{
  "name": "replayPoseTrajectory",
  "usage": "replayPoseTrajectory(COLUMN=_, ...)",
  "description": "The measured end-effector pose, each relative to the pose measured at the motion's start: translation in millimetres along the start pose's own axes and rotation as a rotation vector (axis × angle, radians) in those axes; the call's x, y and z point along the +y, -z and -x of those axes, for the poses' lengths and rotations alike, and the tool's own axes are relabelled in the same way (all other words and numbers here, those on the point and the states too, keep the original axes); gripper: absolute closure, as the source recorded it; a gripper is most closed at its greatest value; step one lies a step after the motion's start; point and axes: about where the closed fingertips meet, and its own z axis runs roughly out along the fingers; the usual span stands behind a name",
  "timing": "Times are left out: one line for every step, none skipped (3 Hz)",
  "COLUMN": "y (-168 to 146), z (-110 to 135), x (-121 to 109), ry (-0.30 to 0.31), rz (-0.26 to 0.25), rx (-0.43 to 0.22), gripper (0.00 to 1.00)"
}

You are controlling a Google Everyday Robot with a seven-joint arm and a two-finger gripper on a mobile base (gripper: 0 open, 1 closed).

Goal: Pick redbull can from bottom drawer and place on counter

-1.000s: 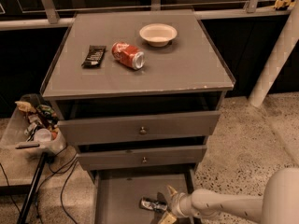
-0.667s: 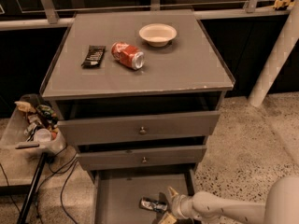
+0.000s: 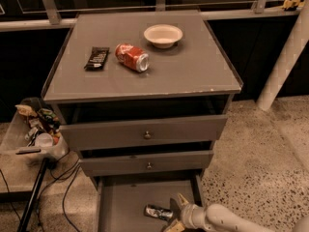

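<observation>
The redbull can (image 3: pixel 156 211), slim and silvery with dark patches, lies on its side on the floor of the open bottom drawer (image 3: pixel 123 202), near its right half. My gripper (image 3: pixel 175 213) reaches in from the lower right on a white arm, its pale fingers (image 3: pixel 182 200) spread on either side of the can's right end. The fingers are open and not closed on the can. The counter (image 3: pixel 183 71) is the grey top of the cabinet above.
On the counter lie a red soda can (image 3: pixel 132 57) on its side, a dark snack bar (image 3: pixel 96 58) and a white bowl (image 3: pixel 163 35). Two upper knobbed drawers (image 3: pixel 145 134) stand slightly open. A cluttered tray (image 3: pixel 36 129) on a stand is at left; a white post (image 3: pixel 285 57) at right.
My gripper and arm have come down slightly near the can's end. The can and the counter items have not moved.
</observation>
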Motion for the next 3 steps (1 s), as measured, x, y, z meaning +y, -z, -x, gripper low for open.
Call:
replayPoseTrajectory(y=-7, z=-8, x=-2, ry=-0.001, rz=-0.004, rx=-0.022, gripper=0.0)
replayPoseTrajectory(y=-18, z=-17, x=0, ry=0.005, rz=0.007, rx=-0.02, gripper=0.0)
replayPoseTrajectory(y=-31, z=-22, x=4, ry=0.009, rz=0.024, rx=-0.023, gripper=0.0)
